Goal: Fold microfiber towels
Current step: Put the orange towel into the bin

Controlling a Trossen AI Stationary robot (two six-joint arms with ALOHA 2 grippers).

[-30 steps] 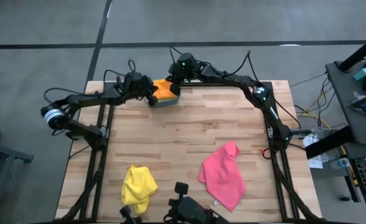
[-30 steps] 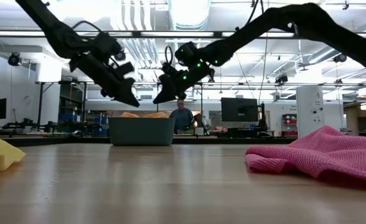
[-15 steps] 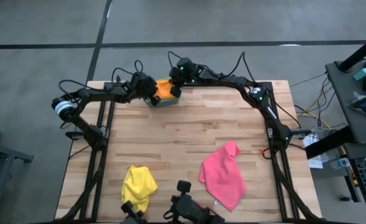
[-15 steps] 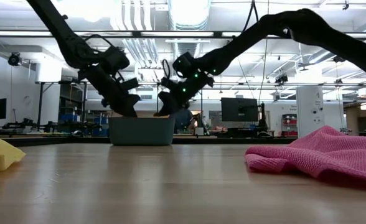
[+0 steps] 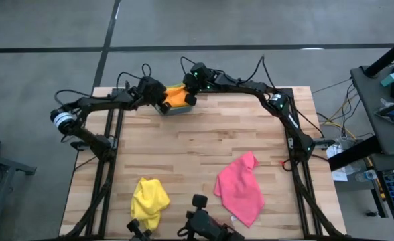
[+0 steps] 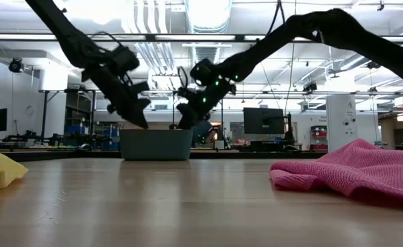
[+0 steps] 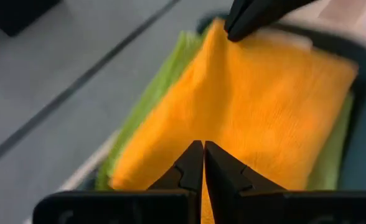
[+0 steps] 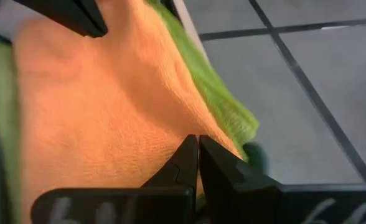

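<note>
High view: left tool (image 5: 162, 102) pulled back slightly from orange towel (image 5: 175, 96).

Two towels (image 5: 175, 96) lie stacked in the bin (image 5: 177, 110) at the table's (image 5: 204, 147) far edge

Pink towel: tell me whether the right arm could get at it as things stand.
Probably yes. The pink towel lies uncovered on the right arm's side; the right pincer is shut over the bin, holding nothing visible.

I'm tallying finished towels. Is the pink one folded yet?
No. The pink towel lies loose and crumpled on the table, one corner trailing out, with no neat edges. Neither gripper is near it.
</note>
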